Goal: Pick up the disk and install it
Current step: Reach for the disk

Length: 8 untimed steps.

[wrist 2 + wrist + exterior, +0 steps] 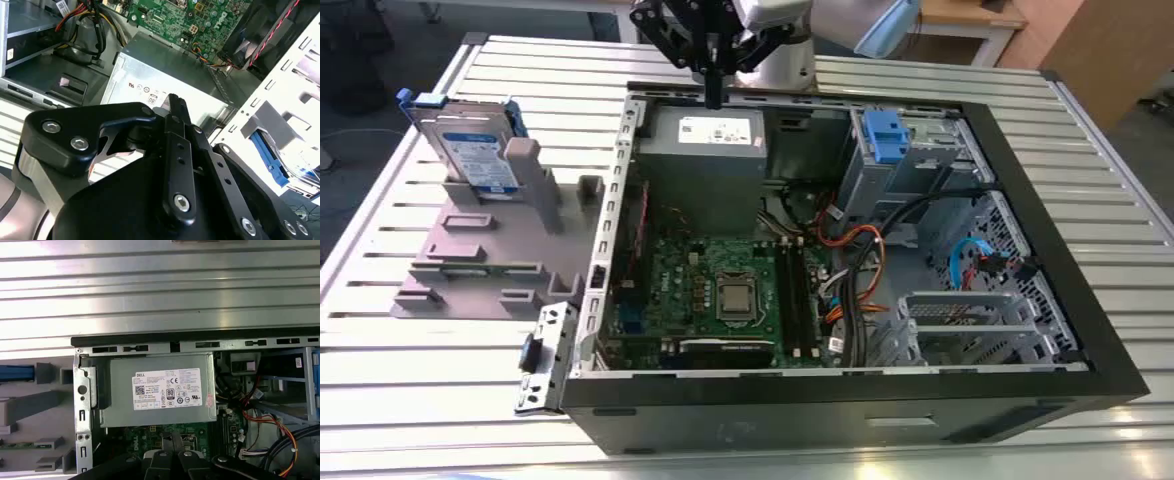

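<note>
The disk (471, 150), a silver drive with a white-and-blue label in a blue bracket, stands upright in the grey plastic stand (480, 255) at the exterior view's left, beside the open computer case (1014, 200). Its blue bracket edge also shows in the first wrist view (16, 373) and the second wrist view (267, 156). My gripper (716, 92) hangs over the case's back edge, above the grey power supply (707, 150), well apart from the disk. Its black fingers (176, 107) are shut together and hold nothing.
Inside the case lie a green motherboard (720, 285), orange and black cables (854, 260), a drive bay with a blue bracket (886, 135) and a metal drive cage (967, 325). The case rests on a slatted aluminium table (427, 400).
</note>
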Each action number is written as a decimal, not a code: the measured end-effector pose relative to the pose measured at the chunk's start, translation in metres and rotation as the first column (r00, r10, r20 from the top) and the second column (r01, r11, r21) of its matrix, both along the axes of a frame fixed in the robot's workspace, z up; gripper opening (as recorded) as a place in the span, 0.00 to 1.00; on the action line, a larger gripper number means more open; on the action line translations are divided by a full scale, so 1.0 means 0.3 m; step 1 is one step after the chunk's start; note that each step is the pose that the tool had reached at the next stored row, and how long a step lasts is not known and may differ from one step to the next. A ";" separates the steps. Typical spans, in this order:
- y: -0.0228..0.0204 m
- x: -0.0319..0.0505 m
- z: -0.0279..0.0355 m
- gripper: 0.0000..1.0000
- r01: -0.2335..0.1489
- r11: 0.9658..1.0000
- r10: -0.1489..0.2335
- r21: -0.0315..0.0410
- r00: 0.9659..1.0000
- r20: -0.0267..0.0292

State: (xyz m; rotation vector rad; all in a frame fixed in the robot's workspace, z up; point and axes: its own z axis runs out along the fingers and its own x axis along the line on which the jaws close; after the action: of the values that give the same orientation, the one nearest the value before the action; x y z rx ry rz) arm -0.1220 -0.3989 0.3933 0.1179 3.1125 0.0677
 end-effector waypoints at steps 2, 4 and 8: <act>0.000 0.000 0.000 0.11 0.000 1.000 0.000 0.000 1.000 0.000; 0.000 0.000 0.000 0.11 0.000 1.000 0.000 0.000 1.000 0.000; 0.000 -0.006 0.000 0.11 0.000 1.000 0.000 0.000 1.000 0.000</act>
State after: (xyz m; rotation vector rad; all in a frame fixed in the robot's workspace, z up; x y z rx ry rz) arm -0.1239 -0.3989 0.3933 0.1180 3.1124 0.0678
